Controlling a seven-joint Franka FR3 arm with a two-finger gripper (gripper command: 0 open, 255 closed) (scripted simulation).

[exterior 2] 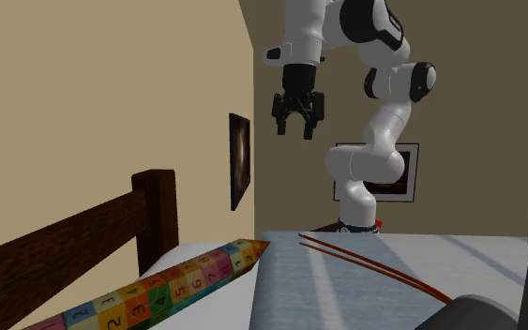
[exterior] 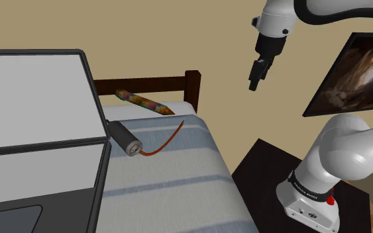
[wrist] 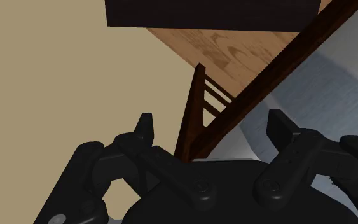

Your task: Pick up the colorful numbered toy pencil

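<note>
The toy pencil (exterior: 142,100) has a body of multicoloured numbered squares. It lies on the bed's pillow end, just in front of the dark wooden headboard (exterior: 153,85). In the second exterior view the pencil (exterior 2: 177,286) stretches across the foreground with its tip pointing toward the arm. My gripper (exterior: 253,85) hangs high in the air beyond the bed's side, well away from the pencil. Its black fingers (exterior 2: 281,125) stand apart with nothing between them, so the gripper (exterior 2: 295,131) is open. In the wrist view the gripper (wrist: 213,127) looks down at the headboard post (wrist: 193,114).
A grey laptop (exterior: 39,112) stands open on the striped bed (exterior: 178,179). Beside it lies a dark cylinder (exterior: 125,138) with a red-orange cable (exterior: 168,140). A framed picture (exterior: 354,73) hangs near the arm. The dark stand (exterior: 271,179) sits by the bed.
</note>
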